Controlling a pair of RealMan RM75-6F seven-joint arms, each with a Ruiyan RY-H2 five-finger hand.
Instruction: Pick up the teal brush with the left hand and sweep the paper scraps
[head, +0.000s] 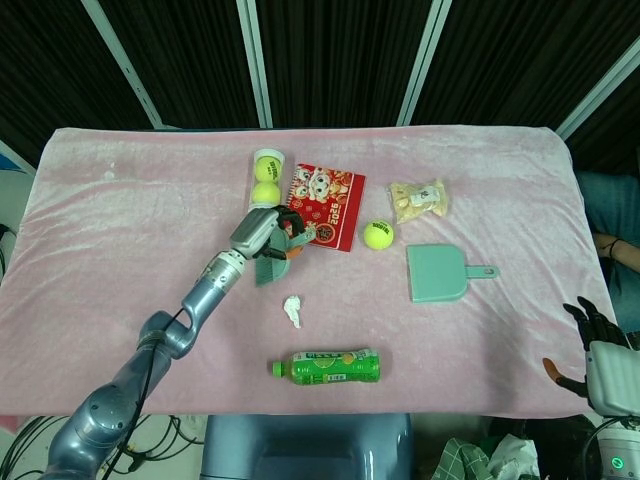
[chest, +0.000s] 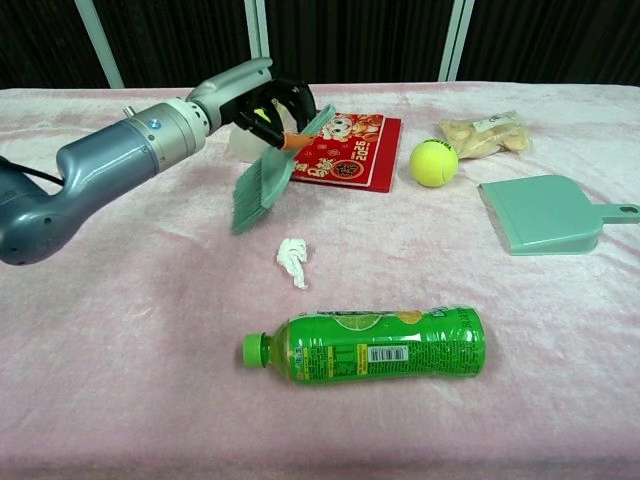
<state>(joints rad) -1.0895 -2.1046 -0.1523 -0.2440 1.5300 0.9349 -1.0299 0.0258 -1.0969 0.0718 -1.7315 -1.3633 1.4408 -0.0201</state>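
My left hand (head: 266, 233) (chest: 262, 101) grips the teal handle of the teal brush (head: 271, 266) (chest: 258, 188), just in front of the red booklet's left edge. The bristles slant down and to the left, close above the pink cloth. A crumpled white paper scrap (head: 293, 310) (chest: 294, 262) lies a short way in front of the bristles, apart from them. My right hand (head: 598, 346) shows only in the head view, off the table's near right corner, fingers spread and holding nothing.
A teal dustpan (head: 437, 273) (chest: 545, 215) lies to the right. A green bottle (head: 327, 366) (chest: 370, 344) lies near the front edge. Behind are a red booklet (head: 326, 205) (chest: 345, 152), a tube of tennis balls (head: 266, 178), a loose tennis ball (head: 377, 234) (chest: 433, 162) and a snack bag (head: 417, 199) (chest: 485, 133).
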